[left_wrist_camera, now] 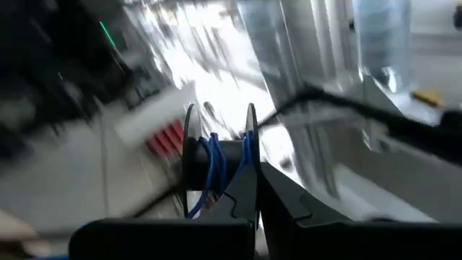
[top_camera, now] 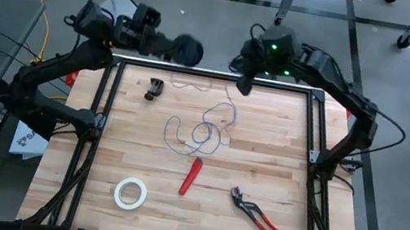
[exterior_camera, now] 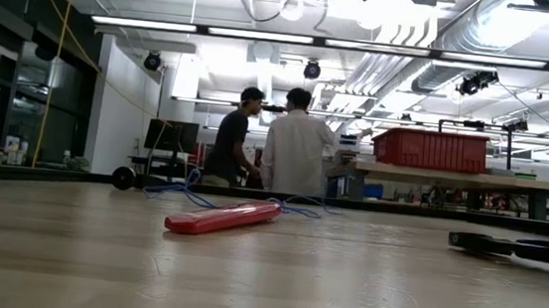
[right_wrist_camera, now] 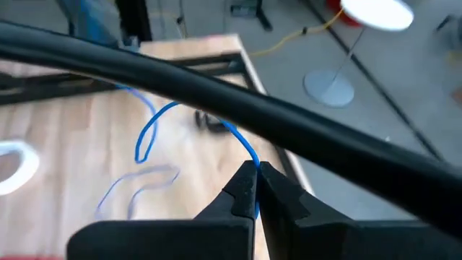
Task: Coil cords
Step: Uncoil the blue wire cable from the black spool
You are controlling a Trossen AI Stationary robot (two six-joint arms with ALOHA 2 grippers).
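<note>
Right gripper (right_wrist_camera: pixel 256 172): fingers are pressed together on the thin blue wire (right_wrist_camera: pixel 148 137), which is pinched at the very tips; the gripper is held above the far edge of the table (top_camera: pixel 263 165), right of centre.
Left gripper (left_wrist_camera: pixel 254 189): fingers are closed at the flange of the small black spool (left_wrist_camera: pixel 216 160), which is carried at the tips; the gripper is held just beyond the table's far edge, on the left side.
Spool: a few turns of blue wire are seen wound around its core; it is held off the table, clear of the wood.
Wire on the table: loose loops are spread near the middle of the table (top_camera: pixel 204 131); from there a strand is led up toward the right gripper, and a thinner run is laid toward the far edge.
Black clamp-like piece (top_camera: pixel 155 89): laid on the far left part of the table, apart from the loops.
Red-handled tool (top_camera: pixel 191 176): laid just in front of the loops, near the centre.
Pliers (top_camera: pixel 257 215): red handles, laid toward the near right, open.
White tape roll (top_camera: pixel 130 192): laid flat at the near left, well apart from the wire.
Room behind: two people (exterior_camera: pixel 278 139) are seen standing one with back turned, the other side-on.
</note>
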